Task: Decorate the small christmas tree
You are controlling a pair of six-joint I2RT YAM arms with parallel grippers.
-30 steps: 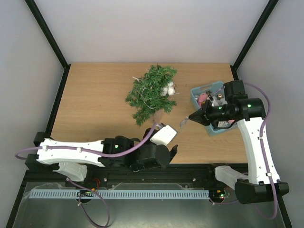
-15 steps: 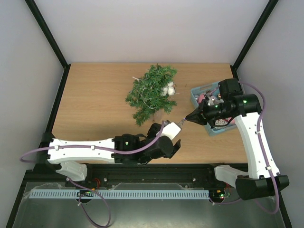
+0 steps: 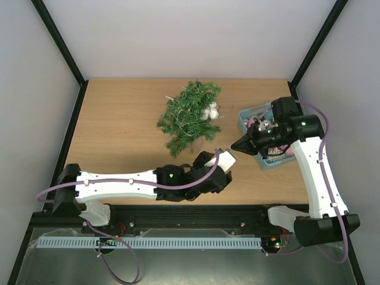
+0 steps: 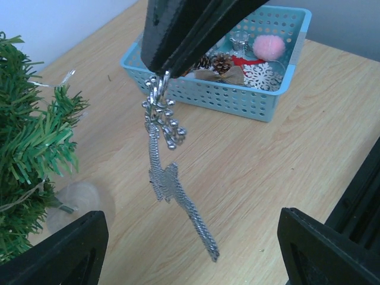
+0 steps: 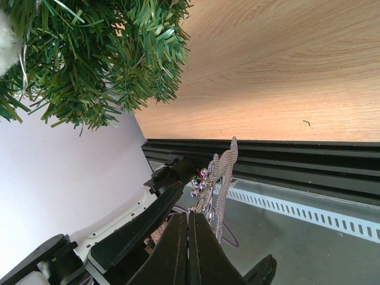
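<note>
Silver ornament [image 4: 163,178] pinched at its loop by right gripper [image 4: 161,66]; left gripper [image 3: 221,164] spread wide beneath. Risk: dangling piece swinging clear of closing fingers, dropping near table [image 3: 119,119] front edge.

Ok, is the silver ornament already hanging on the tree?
No, the silver ornament dangles from the shut right gripper, apart from the small christmas tree.

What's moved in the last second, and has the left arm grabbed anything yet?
The left gripper reached right and toward the far side, up to the silver ornament, jaws open, nothing taken. The right gripper kept the ornament pinched and shifted only slightly. The tree and basket stayed put.
</note>
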